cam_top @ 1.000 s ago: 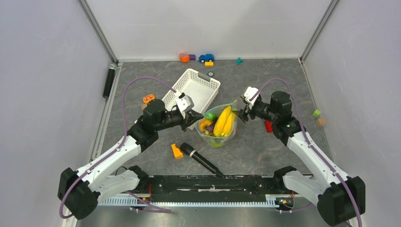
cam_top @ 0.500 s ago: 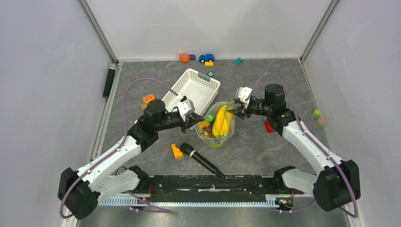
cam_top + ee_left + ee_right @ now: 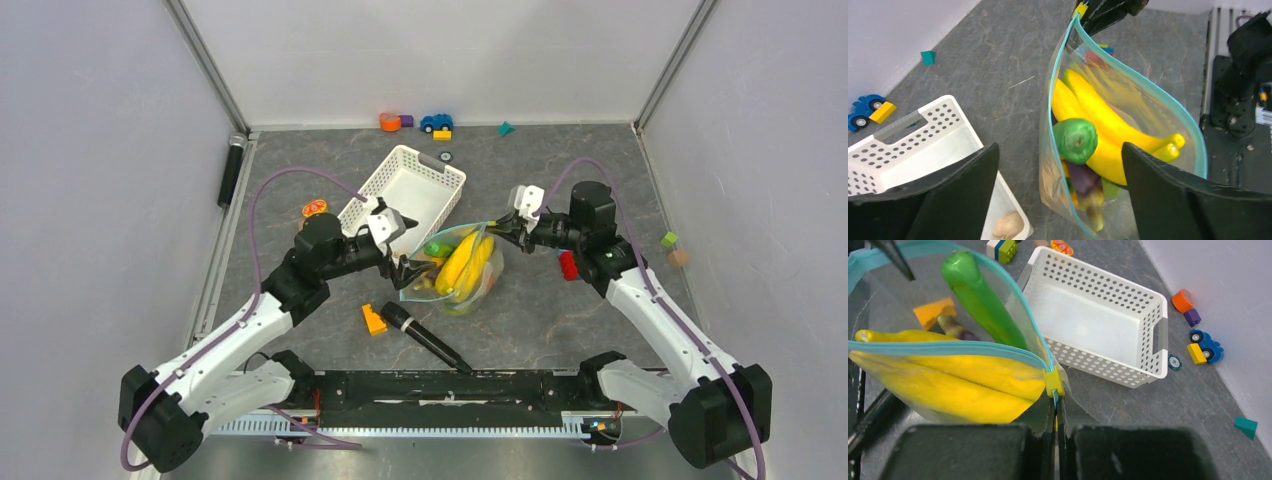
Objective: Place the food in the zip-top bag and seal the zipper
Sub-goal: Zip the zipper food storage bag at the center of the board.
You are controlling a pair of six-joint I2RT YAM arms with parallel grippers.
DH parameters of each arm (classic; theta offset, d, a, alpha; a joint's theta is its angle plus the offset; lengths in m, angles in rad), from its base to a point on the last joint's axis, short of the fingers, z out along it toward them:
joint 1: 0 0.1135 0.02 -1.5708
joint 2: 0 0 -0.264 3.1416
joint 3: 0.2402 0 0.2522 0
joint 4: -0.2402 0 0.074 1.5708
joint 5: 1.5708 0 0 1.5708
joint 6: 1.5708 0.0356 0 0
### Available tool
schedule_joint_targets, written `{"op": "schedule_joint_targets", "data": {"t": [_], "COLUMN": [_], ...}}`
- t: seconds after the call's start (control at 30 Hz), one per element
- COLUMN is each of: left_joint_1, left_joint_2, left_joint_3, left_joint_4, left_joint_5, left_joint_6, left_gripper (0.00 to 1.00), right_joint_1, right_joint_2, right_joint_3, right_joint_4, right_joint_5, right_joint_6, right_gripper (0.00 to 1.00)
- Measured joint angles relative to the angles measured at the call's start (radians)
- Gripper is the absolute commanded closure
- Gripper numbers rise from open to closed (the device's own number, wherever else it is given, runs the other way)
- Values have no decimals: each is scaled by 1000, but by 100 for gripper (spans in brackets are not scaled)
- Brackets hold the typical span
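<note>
Standing by the table, I see the zip-top bag slumped between the two arms, just in front of the near corner of the white slotted basket. Its mouth gapes: the two halves of the light-blue zipper curve apart and meet only at the end where a small yellow tab sits.

The right gripper is pressed fully together on the bag's edge right below that tab, with a sliver of clear film pinched between its black fingers. The left gripper is spread wide at the opposite end of the mouth, one finger outside the bag and the other over its opening. It grips nothing, and I cannot tell whether either finger brushes the plastic.

Inside the bag lie the yellow bananas, long and side by side. The green cucumber leans across them with its blunt end up near the opening, and the purple eggplant is tucked underneath (much of it shows from the left wrist).

A black microphone lies on the table just in front of the bag, with an orange block beside its head. A blue toy car stands by the back wall, well apart from all this.

I cannot read any lettering on the bag or the toys from here.
</note>
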Motion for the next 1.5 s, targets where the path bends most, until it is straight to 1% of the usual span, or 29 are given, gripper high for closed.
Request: {"op": "schedule_joint_targets", "data": {"t": [0.17, 0.3, 0.43, 0.57, 0.7, 0.83, 0.9, 1.03, 1.2, 1.37, 1.4, 1.47, 1.5], "left_joint_1": [0, 0, 0, -2, -23, -69, -83, -98, -100, -127, -133, -146, -152], "left_joint_2": [-20, 15, 95, 188, 259, 301, 311, 335, 390, 445, 451, 461, 466], "left_joint_3": [30, 129, 243, 337, 395, 418, 418, 420, 461, 525, 531, 536, 536], "left_joint_4": [-4, -3, 2, -3, -5, -30, -45, -59, -108, -174, -183, -200, -211], "left_joint_5": [-11, 7, 40, 114, 181, 214, 223, 233, 281, 307, 309, 314, 315], "left_joint_6": [-5, -1, 2, 2, 0, 9, 30, 67, 105, 158, 167, 187, 195], "left_gripper": [0, 0, 0, 0, 0, 1, 4, 10, 24, 36, 40, 53, 58], "right_joint_1": [0, 0, 21, 107, 216, 244, 246, 248, 248, 248, 248, 248, 248], "right_joint_2": [-18, -19, -48, -74, -58, -27, -25, -38, -85, -110, -111, -112, -112], "right_joint_3": [11, 61, 92, 116, 148, 178, 183, 192, 192, 192, 192, 192, 192], "right_joint_4": [42, 18, -31, -107, -198, -290, -325, -361, -382, -391, -392, -393, -394], "right_joint_5": [46, 42, 66, 172, 346, 473, 486, 460, 425, 396, 393, 385, 381], "right_joint_6": [156, 243, 300, 341, 417, 507, 531, 555, 567, 566, 566, 563, 563], "right_gripper": [100, 100, 100, 100, 100, 100, 100, 100, 100, 100, 100, 100, 100]}}
